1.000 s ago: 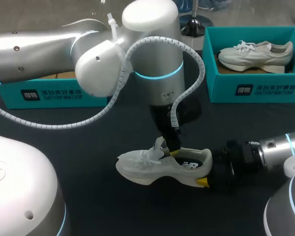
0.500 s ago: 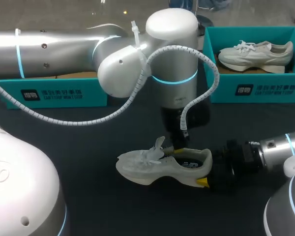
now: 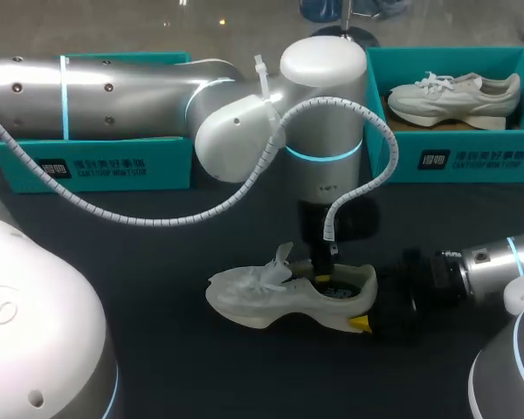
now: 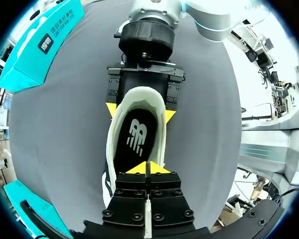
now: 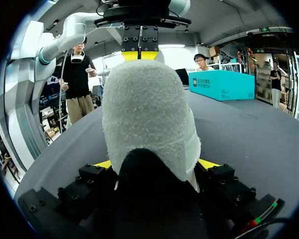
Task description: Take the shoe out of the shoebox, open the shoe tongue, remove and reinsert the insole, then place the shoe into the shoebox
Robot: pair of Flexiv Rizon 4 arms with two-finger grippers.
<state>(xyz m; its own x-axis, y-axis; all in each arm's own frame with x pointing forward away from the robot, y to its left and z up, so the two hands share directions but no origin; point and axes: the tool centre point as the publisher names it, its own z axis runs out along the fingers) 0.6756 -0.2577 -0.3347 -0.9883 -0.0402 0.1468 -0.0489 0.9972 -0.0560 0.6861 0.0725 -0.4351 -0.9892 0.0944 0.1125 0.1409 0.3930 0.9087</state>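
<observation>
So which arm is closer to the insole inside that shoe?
Left. The left arm's fingers hang right over the insole; the right arm's fingers clamp the shoe by its heel.

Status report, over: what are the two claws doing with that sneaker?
Right gripper shut on shoe, at heel. Left gripper shut, above insole. Other shoe boxed, aside.

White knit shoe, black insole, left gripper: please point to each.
white knit shoe (image 3: 244, 301), head view, toe part
black insole (image 4: 134, 144), left wrist view, its middle
left gripper (image 4: 148, 167), left wrist view, between yellow tips
</observation>
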